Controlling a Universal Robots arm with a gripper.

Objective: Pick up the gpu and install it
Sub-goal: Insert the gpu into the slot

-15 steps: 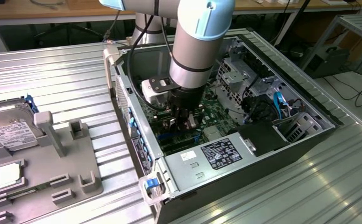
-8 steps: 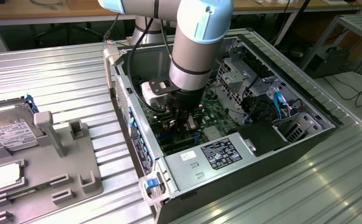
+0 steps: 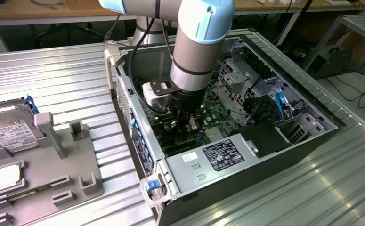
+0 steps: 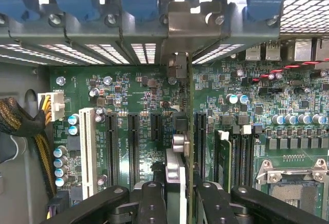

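Observation:
My gripper (image 3: 185, 123) reaches down into the open computer case (image 3: 169, 186), low over the green motherboard (image 4: 144, 95). In the wrist view the gripper (image 4: 182, 196) is shut on the gpu (image 4: 180, 149), which I see edge-on as a thin upright card between the black fingers (image 4: 151, 198). Its silvery end bracket (image 4: 180, 26) stands at the case's rear slot openings, among the blue retainers. The card's lower edge runs along the board between the black expansion slots (image 4: 132, 142); whether it sits in a slot I cannot tell.
A grey fixture (image 3: 44, 179) on the exterior view's left holds a hard drive (image 3: 9, 132) and a processor chip (image 3: 7, 176). Inside the case are a labelled power supply (image 3: 223, 155), memory sticks (image 4: 231, 152), the empty processor socket (image 4: 293, 183) and a braided cable bundle (image 4: 20, 126).

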